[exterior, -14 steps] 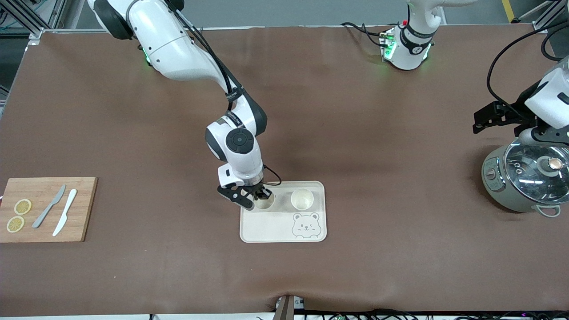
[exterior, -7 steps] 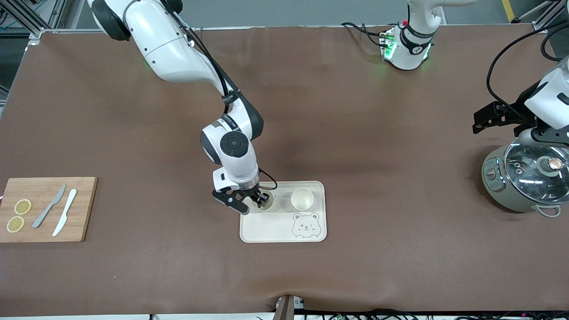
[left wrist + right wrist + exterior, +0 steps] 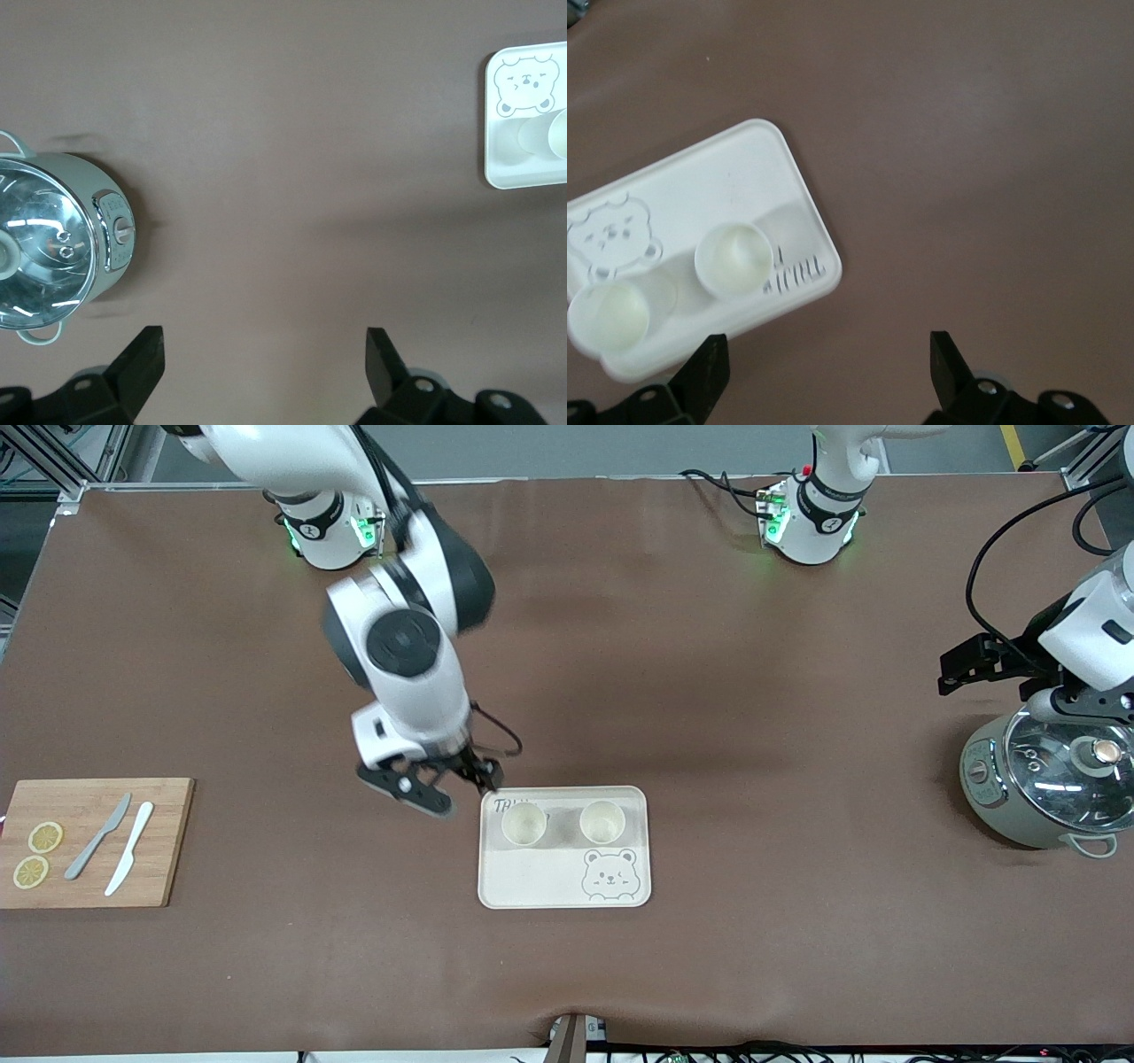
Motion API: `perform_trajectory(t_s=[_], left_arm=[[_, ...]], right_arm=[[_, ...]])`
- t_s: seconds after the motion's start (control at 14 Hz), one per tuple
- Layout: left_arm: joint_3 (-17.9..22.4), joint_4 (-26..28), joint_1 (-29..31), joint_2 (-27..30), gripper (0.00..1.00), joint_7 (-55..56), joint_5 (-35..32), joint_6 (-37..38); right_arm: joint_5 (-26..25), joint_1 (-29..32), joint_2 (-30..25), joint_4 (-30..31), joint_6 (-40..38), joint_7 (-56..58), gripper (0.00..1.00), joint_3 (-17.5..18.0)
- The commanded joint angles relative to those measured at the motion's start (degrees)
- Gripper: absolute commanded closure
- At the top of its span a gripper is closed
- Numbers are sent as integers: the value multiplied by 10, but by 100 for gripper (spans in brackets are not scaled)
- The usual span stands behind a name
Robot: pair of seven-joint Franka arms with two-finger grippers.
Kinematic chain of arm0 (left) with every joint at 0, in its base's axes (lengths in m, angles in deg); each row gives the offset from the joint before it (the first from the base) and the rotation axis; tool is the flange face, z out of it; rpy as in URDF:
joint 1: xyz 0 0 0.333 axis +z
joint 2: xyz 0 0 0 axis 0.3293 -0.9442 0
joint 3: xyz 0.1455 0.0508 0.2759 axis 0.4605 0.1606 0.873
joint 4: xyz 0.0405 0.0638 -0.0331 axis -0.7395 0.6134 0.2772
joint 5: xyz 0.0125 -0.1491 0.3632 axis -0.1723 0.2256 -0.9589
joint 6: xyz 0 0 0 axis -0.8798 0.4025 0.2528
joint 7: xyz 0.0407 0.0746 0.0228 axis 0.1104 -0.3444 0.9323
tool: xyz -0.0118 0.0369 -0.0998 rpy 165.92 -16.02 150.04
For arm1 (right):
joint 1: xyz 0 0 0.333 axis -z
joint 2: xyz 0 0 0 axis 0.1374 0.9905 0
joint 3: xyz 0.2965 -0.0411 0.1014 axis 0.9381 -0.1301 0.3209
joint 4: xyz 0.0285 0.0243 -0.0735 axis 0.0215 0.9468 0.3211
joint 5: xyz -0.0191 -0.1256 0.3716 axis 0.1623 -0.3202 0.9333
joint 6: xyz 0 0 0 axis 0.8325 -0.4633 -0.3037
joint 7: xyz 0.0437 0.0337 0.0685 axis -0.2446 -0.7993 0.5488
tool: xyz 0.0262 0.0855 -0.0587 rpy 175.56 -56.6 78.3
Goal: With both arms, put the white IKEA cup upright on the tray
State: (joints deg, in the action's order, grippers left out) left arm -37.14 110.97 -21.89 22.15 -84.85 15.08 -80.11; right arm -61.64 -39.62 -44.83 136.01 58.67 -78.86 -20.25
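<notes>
The cream tray (image 3: pixel 532 877) with the bear drawing lies in the middle of the table. Two white cups stand upright on it, one (image 3: pixel 523 825) toward the right arm's end and one (image 3: pixel 602 822) toward the left arm's end. Both show in the right wrist view (image 3: pixel 733 259) (image 3: pixel 609 314) on the tray (image 3: pixel 726 177). My right gripper (image 3: pixel 450 788) is open and empty, raised over the brown table beside the tray's corner. My left gripper (image 3: pixel 992 669) is open and empty, up in the air by the cooker at the left arm's end. The tray's edge shows in the left wrist view (image 3: pixel 523 173).
A grey-green cooker with a glass lid (image 3: pixel 1045 788) stands at the left arm's end of the table; it also shows in the left wrist view (image 3: pixel 53 257). A wooden cutting board (image 3: pixel 159 868) with two knives and lemon slices lies at the right arm's end.
My right gripper has let go of the cup, risen and drawn back off the tray toward its base. The cup stays upright on the tray. The left arm has barely moved.
</notes>
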Motion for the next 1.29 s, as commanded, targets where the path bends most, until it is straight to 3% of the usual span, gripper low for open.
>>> perform_trajectory(t_s=[0.0,0.14,0.29,0.64,0.93,1.21], left_arm=[[-1,-6,-2,1,0,5,-15,-1],[-1,-6,-1,1,0,4,-16,-1],[-1,-6,-1,3,0,4,-15,-1],[-1,-6,2,4,0,3,-16,-1],[-1,-6,3,7,0,4,-15,-1],[-2,-5,1,6,0,2,-14,-4]], right_arm=[[37,36,-136,51,-99,66,0,9],[37,51,-218,93,-147,110,0,7],[30,81,-305,169,-146,171,0,5],[29,244,-459,316,-114,422,0,4],[32,362,-460,329,-81,571,0,1],[36,367,-427,302,-87,544,0,1]])
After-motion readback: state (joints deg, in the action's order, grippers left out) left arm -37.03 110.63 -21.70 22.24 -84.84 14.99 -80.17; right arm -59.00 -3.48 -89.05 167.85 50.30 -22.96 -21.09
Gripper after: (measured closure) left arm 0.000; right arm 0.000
